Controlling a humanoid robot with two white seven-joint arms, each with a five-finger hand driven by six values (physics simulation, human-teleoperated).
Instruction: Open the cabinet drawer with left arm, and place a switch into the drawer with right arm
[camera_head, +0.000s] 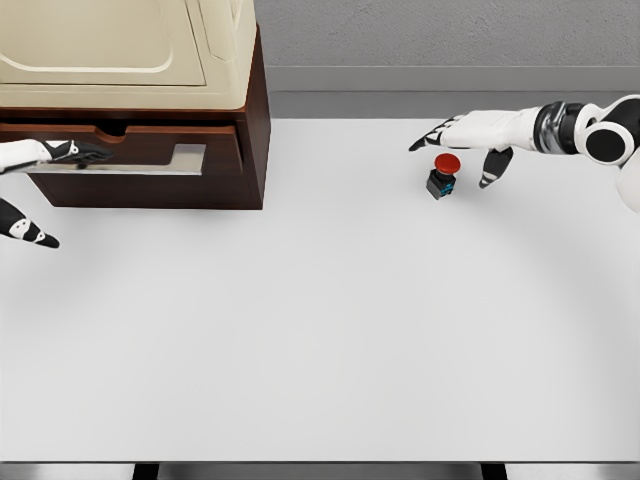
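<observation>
1. Left hand (35, 190): at left edge of frame, mostly cropped; one finger extends rightward, another points down-right lower down.
2. Right hand (463, 142): upper right, arm entering from right edge, fingers spread, holding nothing.

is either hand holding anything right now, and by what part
The right hand holds nothing: its fingers are spread over the red-capped switch. The left hand reaches to the drawer front; whether it grips cannot be told.

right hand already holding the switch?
No. The right hand hovers open over the red-topped switch, which sits on the white table with its fingers spread and not closed on it.
</observation>
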